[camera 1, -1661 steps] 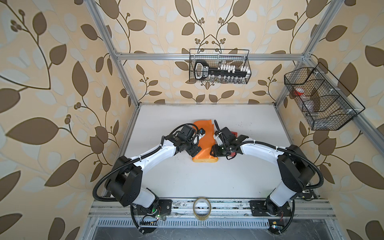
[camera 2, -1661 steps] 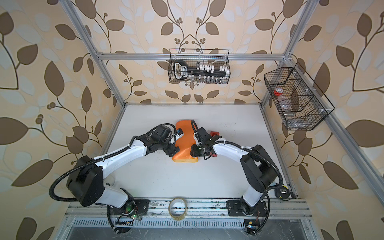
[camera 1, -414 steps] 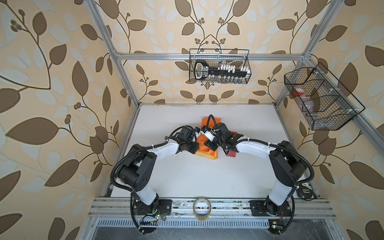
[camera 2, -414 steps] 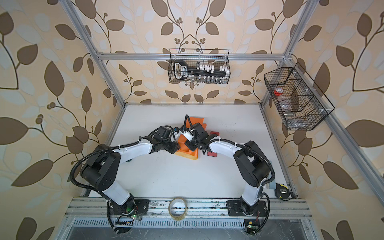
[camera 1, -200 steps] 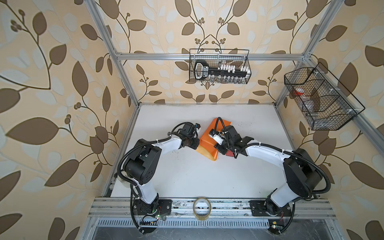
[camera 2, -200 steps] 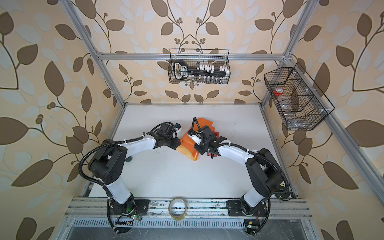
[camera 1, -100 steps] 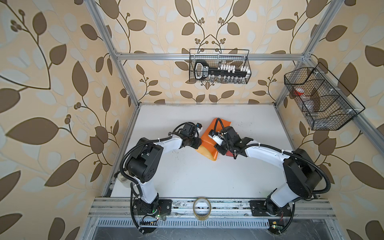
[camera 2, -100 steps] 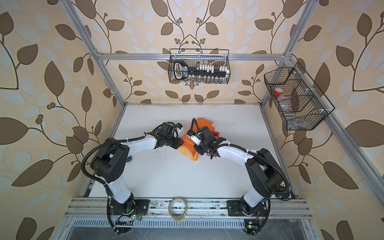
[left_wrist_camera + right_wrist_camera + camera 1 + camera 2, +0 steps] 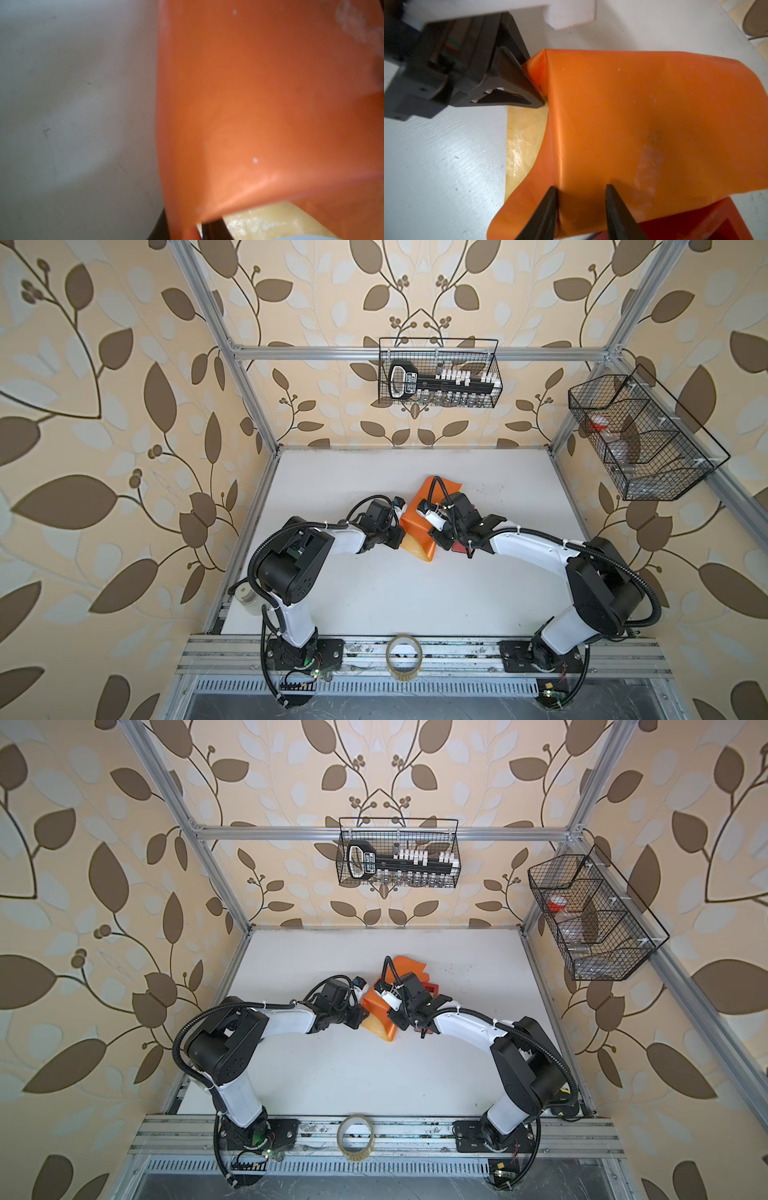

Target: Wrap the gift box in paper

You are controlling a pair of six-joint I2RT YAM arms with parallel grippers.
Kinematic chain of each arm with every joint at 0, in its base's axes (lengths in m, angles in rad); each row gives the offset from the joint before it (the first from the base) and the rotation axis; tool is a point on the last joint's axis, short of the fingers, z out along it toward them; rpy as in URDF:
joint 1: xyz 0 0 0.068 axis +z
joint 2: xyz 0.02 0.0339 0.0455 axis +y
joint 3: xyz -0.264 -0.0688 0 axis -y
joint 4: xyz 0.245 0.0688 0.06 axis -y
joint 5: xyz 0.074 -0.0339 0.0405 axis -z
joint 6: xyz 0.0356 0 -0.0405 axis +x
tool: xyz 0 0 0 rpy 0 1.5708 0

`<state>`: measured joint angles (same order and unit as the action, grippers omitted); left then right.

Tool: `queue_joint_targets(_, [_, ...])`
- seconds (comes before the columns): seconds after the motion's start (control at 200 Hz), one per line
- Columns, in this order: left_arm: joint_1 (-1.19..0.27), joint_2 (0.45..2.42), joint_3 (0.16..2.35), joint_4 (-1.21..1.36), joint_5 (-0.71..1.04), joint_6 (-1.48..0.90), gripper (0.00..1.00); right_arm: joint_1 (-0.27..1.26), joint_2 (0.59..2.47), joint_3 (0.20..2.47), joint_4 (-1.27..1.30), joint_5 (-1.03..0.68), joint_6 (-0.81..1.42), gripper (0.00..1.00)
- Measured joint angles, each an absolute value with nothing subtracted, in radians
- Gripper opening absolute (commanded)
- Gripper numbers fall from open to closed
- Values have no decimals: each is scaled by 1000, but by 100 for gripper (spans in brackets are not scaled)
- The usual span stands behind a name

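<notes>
The gift box (image 9: 309,238) lies near the middle of the worktop (image 9: 374,597), almost wholly covered by the paper (image 9: 417,516). Only a pale blue sliver at the frame edge of the left wrist view appears to belong to it. The paper is folded over the box with its orange face outward, and its yellow-tan underside is exposed on the worktop at the near side of the bundle. One flap curls up at the far side, so the wrap is judged partly formed and not yet secured. The left pincer (image 9: 539,100) meets the folded corner of the sheet from the left, its jaws drawn together with the paper edge pinched between them. This hold is judged to keep the fold taut against the box side. The right pincer (image 9: 579,187) approaches from the opposite side with jaws spread. Both fingertips bear down on the orange face and nothing is clamped between them. The likely purpose is to pin sheet and box so that neither slides under the left-side pull. The red tape dispenser (image 9: 695,224) sits just beside the bundle, partly under the paper's edge, within reach for sealing. A tape roll (image 9: 404,655) rests on the front rail, well apart. Risk: the thin paper may crease or tear at the pinch.
</notes>
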<state>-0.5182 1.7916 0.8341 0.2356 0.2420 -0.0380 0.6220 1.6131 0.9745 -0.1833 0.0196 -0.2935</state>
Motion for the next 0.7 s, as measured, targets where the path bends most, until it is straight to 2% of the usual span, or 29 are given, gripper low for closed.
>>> queue_joint_targets(0.445, [-519, 1806, 812, 319, 190, -62, 5, 624, 1613, 974, -183, 20, -294, 38])
queue_joint_targets(0.5, [-519, 1806, 812, 315, 189, -64, 9, 627, 1613, 974, -183, 20, -294, 38])
queue_joint_targets(0.7, [-519, 1776, 822, 226, 207, -76, 38, 628, 1619, 975, -177, 27, -294, 38])
